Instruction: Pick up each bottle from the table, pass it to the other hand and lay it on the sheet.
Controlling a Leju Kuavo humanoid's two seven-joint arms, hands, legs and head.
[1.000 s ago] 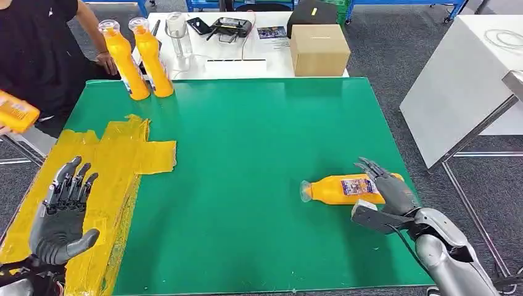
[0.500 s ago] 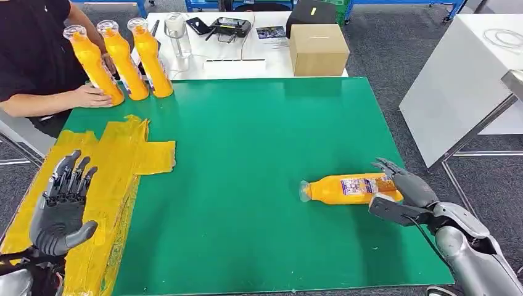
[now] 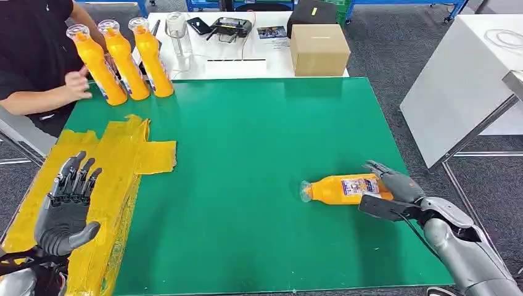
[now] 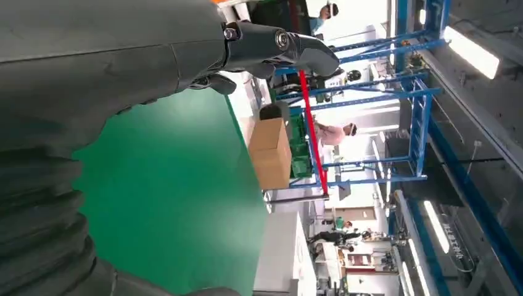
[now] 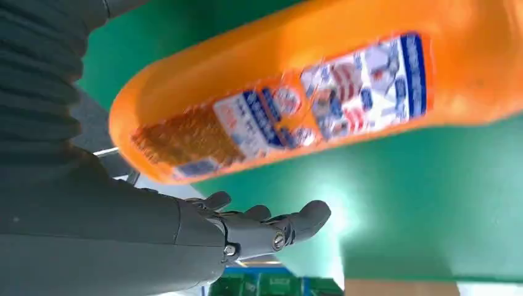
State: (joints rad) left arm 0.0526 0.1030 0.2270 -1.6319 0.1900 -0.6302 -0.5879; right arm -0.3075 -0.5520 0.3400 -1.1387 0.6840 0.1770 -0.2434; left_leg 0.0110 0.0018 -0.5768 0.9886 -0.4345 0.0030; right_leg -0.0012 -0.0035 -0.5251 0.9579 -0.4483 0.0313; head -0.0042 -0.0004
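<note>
A wide green-topped table (image 3: 247,154) carries a crinkled yellow sheet (image 3: 120,163) at its left edge, 3 upright orange plastic bottles (image 3: 126,61) at the far-left corner, and 1 orange labelled bottle (image 3: 342,189) lying sideways near the right edge.

Industrial lab — blue racking (image 4: 419,92) (strip-lit).

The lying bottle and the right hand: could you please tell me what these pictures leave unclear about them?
- Contact: in the head view, the right hand covers the base of the lying bottle; whether it touches it cannot be told.
- Label text: blurred in the right wrist view, too small in the head view.
- Bottle's cap end: cut off by the right wrist picture's edge.
</note>
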